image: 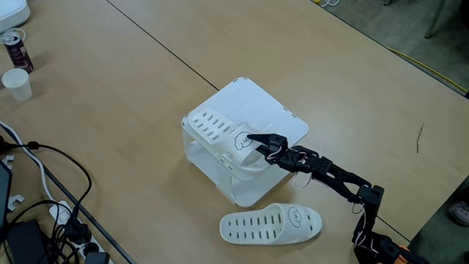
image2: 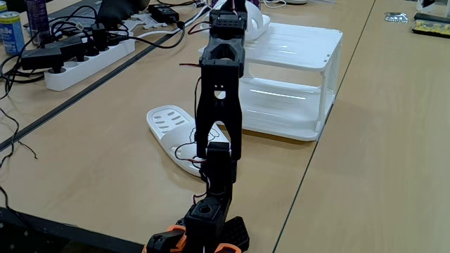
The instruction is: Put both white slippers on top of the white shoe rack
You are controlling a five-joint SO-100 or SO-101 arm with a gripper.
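The gripper [image: 253, 139] is closing its black fingers on the strap of one white slipper [image: 220, 132], pinching it beside the small black drawing. That slipper is lying on top of the white shoe rack [image: 278, 114], along the rack's left edge in a fixed view, its slotted heel pointing to the upper left and its toe end hanging slightly past the rack's front edge. The right half of the rack's flat, rounded-corner top is lying bare. The arm [image: 337, 176] is reaching in from the lower right of the table [image: 110, 110].

The second white slipper [image: 271, 224] is resting flat on the table just in front of the rack, apart from it, near the arm's base; its heel vents and strap drawing are facing up. In another fixed view the arm [image2: 221, 98] is standing in front of the rack [image2: 295, 77], with this slipper [image2: 172, 130] partly hidden behind it. Open tabletop is lying on the rack's far side; cables [image: 44, 183] and a paper cup [image: 17, 83] are occupying the left edge.
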